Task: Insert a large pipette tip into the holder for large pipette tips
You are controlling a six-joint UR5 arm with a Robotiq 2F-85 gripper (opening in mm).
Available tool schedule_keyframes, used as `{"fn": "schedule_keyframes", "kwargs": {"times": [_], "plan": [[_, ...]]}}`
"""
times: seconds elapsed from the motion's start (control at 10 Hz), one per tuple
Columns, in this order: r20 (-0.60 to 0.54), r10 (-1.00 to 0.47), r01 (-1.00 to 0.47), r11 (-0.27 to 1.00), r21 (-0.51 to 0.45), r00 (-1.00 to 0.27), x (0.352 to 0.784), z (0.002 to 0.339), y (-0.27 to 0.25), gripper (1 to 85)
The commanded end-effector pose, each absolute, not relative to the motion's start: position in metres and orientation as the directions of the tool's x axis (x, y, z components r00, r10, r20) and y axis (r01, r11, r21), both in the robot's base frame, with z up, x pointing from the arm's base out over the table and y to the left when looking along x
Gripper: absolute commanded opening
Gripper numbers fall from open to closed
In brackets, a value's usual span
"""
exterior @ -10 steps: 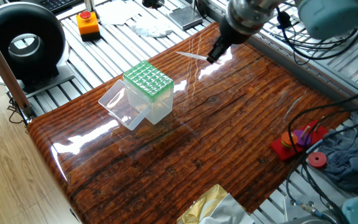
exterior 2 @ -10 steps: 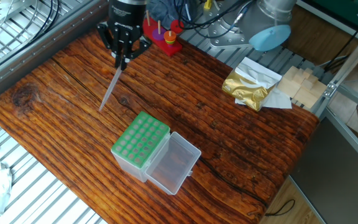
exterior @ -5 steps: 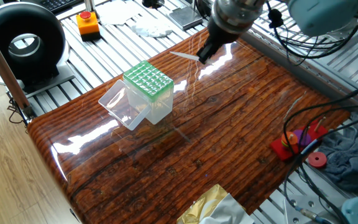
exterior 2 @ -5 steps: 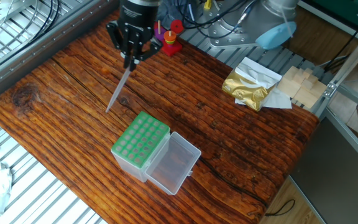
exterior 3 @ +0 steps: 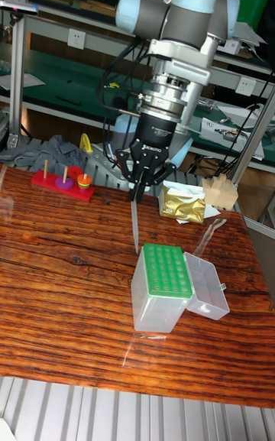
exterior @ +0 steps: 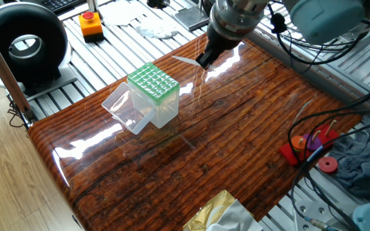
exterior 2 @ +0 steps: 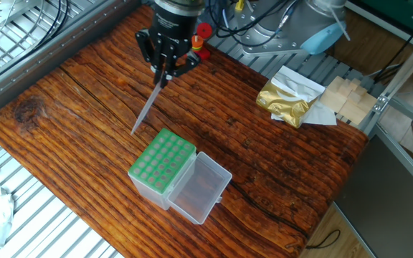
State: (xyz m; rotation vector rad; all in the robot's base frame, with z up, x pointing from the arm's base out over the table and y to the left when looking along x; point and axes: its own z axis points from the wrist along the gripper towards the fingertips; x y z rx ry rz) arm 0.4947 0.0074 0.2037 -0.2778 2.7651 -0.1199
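My gripper [exterior: 205, 59] is shut on the upper end of the large pipette tip [exterior: 185, 59], a slim translucent tube. It hangs above the wooden table, point down, point [exterior 3: 137, 248] just left of the holder. In the other fixed view the gripper [exterior 2: 165, 74] holds the tip [exterior 2: 148, 107] slanting down toward the holder [exterior 2: 162, 162]. The holder for large pipette tips [exterior: 153, 84] is a clear box with a green grid top [exterior 3: 163, 270]. Its clear lid [exterior 2: 201, 187] lies open beside it.
A red peg toy [exterior 2: 196, 43] stands at the table's edge behind the gripper. A gold foil bag [exterior 2: 289, 97] and wooden blocks [exterior 2: 346, 97] lie farther along the same edge. An orange button box [exterior: 90, 24] and a black round device [exterior: 24, 42] sit beyond the table.
The gripper has carried the pipette tip sideways across the table toward the holder, still shut on it. The holder and its lid have not moved.
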Motion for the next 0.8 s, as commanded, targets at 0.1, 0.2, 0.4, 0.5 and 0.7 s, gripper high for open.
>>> {"fn": "schedule_keyframes", "kwargs": {"times": [0.1, 0.2, 0.4, 0.5, 0.7], "plan": [[-0.355, -0.177, -0.150, 0.983, -0.102, -0.918, 0.4900, 0.2042, 0.0253, 1.0], [-0.360, -0.167, -0.140, 0.985, -0.100, -0.918, 0.4891, 0.2030, 0.0297, 1.0], [-0.361, -0.171, -0.140, 0.984, -0.111, -0.917, 0.4900, 0.2004, 0.0273, 1.0], [-0.360, -0.173, -0.140, 0.983, -0.115, -0.917, 0.4907, 0.1994, 0.0248, 1.0], [-0.362, -0.161, -0.131, 0.986, -0.106, -0.918, 0.4907, 0.1993, 0.0262, 1.0]]}}
